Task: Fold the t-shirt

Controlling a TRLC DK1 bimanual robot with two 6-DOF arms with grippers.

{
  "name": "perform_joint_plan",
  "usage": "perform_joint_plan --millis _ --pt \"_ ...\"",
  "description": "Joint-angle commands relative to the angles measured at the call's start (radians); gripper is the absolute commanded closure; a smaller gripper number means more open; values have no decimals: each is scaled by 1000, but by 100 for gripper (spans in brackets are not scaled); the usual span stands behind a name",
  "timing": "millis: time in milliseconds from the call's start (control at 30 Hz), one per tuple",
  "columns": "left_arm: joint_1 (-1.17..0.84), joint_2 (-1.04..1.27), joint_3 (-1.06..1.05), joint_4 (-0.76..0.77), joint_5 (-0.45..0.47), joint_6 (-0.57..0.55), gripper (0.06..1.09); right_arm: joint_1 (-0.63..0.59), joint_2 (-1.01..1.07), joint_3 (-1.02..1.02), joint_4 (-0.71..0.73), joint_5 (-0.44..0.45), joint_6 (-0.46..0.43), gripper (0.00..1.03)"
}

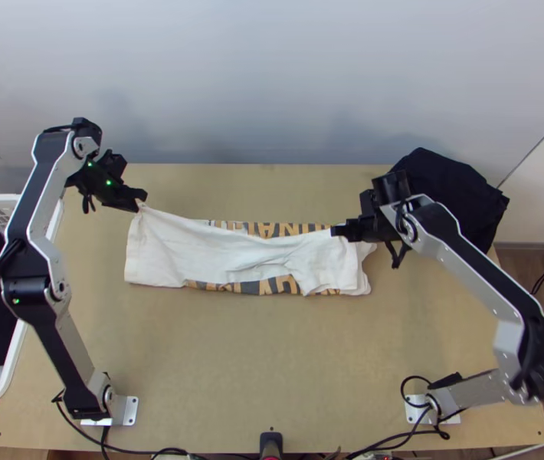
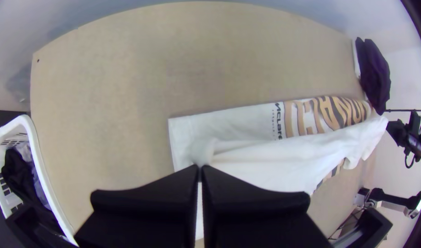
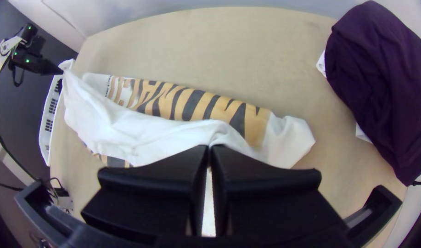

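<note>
The white t-shirt (image 1: 203, 249) lies as a long folded strip across the table's middle, its tan and grey lettering partly covered by a loose, wrinkled upper layer. At the strip's left end my left gripper (image 1: 143, 201) is shut on a corner of that layer, lifted off the table. Toward the right end my right gripper (image 1: 335, 231) pinches the layer's far edge. In the left wrist view the left gripper (image 2: 200, 169) has its fingers together on white cloth. The right gripper (image 3: 209, 149) likewise closes on a ridge of the t-shirt (image 3: 173, 138) in the right wrist view.
A dark cloth pile (image 1: 452, 192) sits at the table's far right corner, with something white under it. Beyond the left edge stands a white basket (image 1: 11, 368) holding dark clothes. Bare tabletop (image 1: 272, 353) lies between the t-shirt and the near edge.
</note>
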Motion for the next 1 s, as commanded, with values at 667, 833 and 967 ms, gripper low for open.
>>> perform_joint_plan --millis 667,833,967 --pt "14 22 13 189 155 -168 12 -90 141 203 125 28 144 3" --pt "152 -96 -68 224 389 -155 14 -115 -20 151 123 28 152 3" --pt "238 -146 -216 225 442 -53 17 -136 -127 106 81 27 177 3"
